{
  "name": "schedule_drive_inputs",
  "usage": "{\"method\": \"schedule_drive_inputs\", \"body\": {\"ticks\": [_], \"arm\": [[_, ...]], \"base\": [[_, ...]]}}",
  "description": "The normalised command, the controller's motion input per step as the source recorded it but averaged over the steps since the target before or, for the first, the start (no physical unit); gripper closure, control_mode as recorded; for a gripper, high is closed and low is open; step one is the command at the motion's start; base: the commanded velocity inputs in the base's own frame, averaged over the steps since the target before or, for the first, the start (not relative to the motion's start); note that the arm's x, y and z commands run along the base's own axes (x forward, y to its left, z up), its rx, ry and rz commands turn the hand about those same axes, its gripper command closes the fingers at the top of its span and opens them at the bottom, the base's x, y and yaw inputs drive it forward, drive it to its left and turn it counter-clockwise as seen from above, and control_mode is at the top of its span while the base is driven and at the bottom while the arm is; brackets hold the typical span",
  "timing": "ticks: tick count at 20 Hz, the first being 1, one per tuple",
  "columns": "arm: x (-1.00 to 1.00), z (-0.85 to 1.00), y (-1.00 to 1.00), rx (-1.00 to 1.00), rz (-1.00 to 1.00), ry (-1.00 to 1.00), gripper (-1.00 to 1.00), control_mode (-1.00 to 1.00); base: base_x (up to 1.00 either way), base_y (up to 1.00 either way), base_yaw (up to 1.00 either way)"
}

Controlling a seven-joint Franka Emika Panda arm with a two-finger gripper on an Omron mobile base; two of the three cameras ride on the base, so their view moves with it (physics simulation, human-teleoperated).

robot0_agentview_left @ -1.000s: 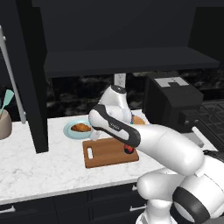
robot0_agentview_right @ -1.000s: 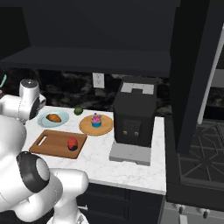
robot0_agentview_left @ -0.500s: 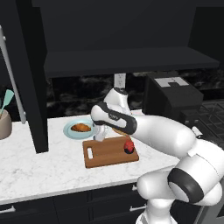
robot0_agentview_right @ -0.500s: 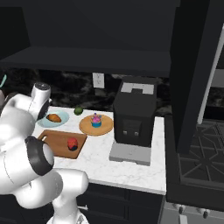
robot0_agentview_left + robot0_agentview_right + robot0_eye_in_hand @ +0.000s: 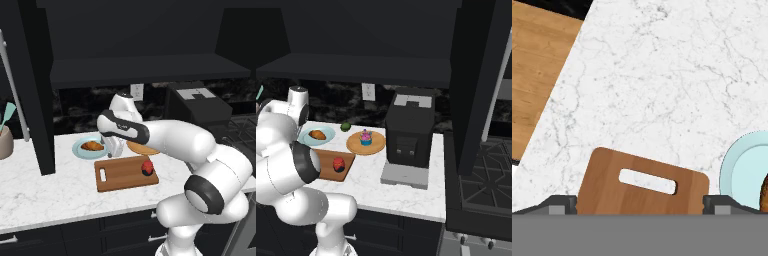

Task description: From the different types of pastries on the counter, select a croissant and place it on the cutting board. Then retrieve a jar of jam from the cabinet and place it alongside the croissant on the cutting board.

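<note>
While gripper (image 5: 116, 150) hung low over counter (image 5: 45, 185), between blue plate (image 5: 80, 148) and cutting board (image 5: 122, 173), croissant (image 5: 93, 146) sat on plate, far-left of board. Red jar of jam (image 5: 147, 167) stood on board's right end. Fingers looked spread wide, nothing between them. Croissant looked light, soft, flaky; hard squeeze might crush it. Best hold seemed across fat middle, gentle pinch. Cupcake (image 5: 365, 136) sat on round wooden plate (image 5: 354, 145), green fruit (image 5: 345, 126) beside it. Croissant not yet on board.
</note>
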Motion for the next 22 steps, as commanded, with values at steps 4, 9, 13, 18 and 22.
{"method": "schedule_drive_inputs", "body": {"ticks": [4, 9, 13, 18, 22], "arm": [[0.00, 0.20, 0.13, -0.15, -0.03, 0.00, -1.00, -1.00], [0.00, 0.07, 0.10, -0.11, -0.24, 0.00, -1.00, -1.00], [0.16, 0.00, 0.00, 0.00, -0.23, 0.00, -1.00, -1.00], [0.19, -0.05, 0.00, 0.00, -0.18, 0.00, -1.00, -1.00], [0.00, -0.38, 0.00, 0.00, -0.18, 0.00, -1.00, -1.00]], "base": [[0.00, 0.00, 0.00], [0.00, 0.00, 0.00], [0.00, 0.00, 0.00], [0.00, 0.00, 0.00], [0.00, 0.00, 0.00]]}}
